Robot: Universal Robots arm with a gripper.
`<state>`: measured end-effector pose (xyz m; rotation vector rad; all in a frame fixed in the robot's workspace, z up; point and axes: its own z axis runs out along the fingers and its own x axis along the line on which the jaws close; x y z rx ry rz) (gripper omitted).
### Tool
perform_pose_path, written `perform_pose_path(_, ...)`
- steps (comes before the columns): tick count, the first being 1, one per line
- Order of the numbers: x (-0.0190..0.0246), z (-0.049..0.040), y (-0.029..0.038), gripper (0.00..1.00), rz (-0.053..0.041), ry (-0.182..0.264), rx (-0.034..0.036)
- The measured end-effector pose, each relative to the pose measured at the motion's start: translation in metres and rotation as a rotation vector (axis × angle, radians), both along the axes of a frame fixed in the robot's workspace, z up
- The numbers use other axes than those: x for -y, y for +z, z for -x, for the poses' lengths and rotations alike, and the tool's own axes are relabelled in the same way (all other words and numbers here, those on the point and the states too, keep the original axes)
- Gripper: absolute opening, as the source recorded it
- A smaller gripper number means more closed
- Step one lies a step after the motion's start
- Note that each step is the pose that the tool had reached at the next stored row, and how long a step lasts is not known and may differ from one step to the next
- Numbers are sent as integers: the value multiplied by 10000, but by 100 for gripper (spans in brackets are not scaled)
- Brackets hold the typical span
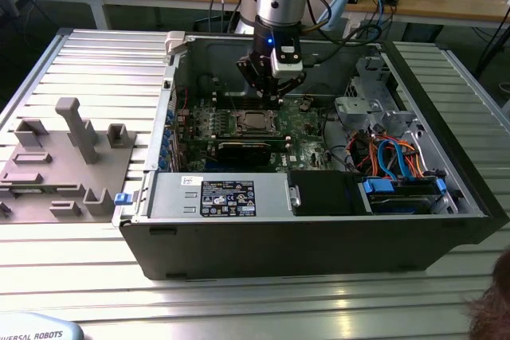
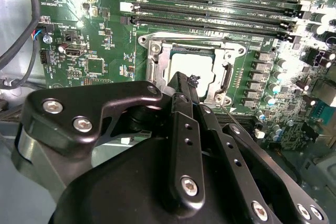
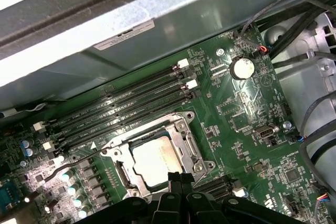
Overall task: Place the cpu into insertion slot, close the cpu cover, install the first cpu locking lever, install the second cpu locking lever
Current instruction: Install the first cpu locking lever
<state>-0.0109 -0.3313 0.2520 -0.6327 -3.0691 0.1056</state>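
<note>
Now | gripper (image 2: 190, 83): fingers together, empty, hung at cpu cover (image 2: 159, 61) edge | cpu (image 2: 191, 62) prob. seated beneath | risk: tip slip cd've scraped board (image 2: 94, 40).

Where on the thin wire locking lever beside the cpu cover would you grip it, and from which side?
Probably at the hooked free end of the locking lever, over the capacitors and away from the cpu cover. Come from above, pinching across the wire: it is thin, and board parts crowd both sides.
</note>
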Motion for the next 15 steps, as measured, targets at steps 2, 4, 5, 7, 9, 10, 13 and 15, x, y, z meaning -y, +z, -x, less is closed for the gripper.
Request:
perform_pose_path(2,0,0,0,11,0,26,0)
perform_pose_path(4,0,0,0,11,-1,44,-1)
perform_pose_path(5,0,0,0,11,0,53,0)
perform_pose_path(7,0,0,0,11,0,70,0)
perform_pose_path(9,0,0,0,11,0,88,0)
perform_pose_path(10,0,0,0,11,-1,97,0)
perform_pose_path(13,0,0,0,11,0,127,0)
perform_pose_path(15,0,0,0,11,0,145,0)
